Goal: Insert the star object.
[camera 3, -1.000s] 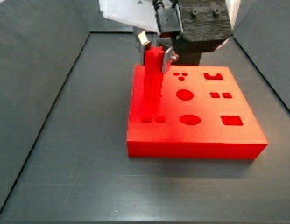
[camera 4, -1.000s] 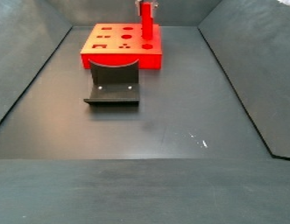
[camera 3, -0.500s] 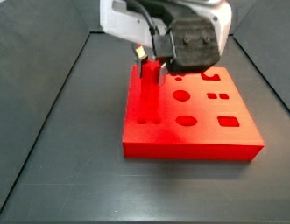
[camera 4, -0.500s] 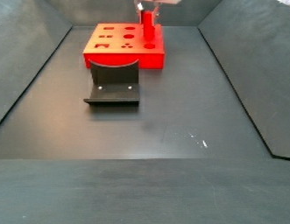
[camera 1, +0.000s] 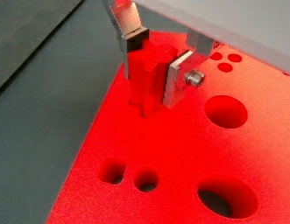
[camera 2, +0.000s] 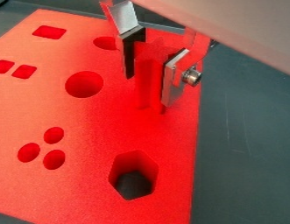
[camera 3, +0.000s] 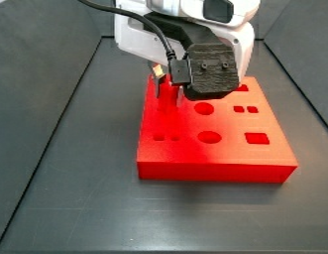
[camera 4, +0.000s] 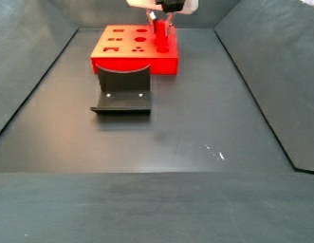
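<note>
1. The gripper (camera 1: 155,63) stands low over the red board (camera 1: 171,175), its two silver fingers (camera 1: 179,76) clamped on the star object (camera 1: 144,83), one plate on each side of it.
2. The star object, a narrow bright red peg, stands upright between the fingers; its lower end goes into the board's top directly under the gripper, as both wrist views show (camera 2: 146,80).
3. That lower end sits inside a hole.
4. In a side view the gripper (camera 3: 167,79) sits above the board's (camera 3: 219,159) far left part, with the peg (camera 3: 165,99) showing below it.
5. Round holes (camera 1: 227,111) lie just beside the gripper, and a hexagonal hole (camera 2: 134,174) lies a little away from it.
6. In a side view the fixture (camera 4: 121,95) stands on the floor in front of the board (camera 4: 131,65), apart from the gripper (camera 4: 163,11).
</note>
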Robot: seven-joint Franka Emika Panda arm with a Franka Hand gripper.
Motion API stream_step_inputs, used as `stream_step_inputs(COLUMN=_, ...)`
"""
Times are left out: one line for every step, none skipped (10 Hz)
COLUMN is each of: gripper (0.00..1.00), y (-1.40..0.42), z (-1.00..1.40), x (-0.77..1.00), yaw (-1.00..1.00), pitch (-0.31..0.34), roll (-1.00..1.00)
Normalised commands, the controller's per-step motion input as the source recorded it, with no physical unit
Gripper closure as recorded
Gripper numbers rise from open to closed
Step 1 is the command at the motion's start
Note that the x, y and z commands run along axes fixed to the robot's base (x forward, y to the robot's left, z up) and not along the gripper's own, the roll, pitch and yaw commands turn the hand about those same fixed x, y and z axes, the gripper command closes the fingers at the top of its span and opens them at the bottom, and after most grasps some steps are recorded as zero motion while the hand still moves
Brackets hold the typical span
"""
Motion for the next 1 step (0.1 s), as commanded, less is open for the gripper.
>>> stream_step_inputs(gripper=1.00, y=0.00, z=0.00, x=0.00, yaw=0.00, pitch=0.000, roll=0.00)
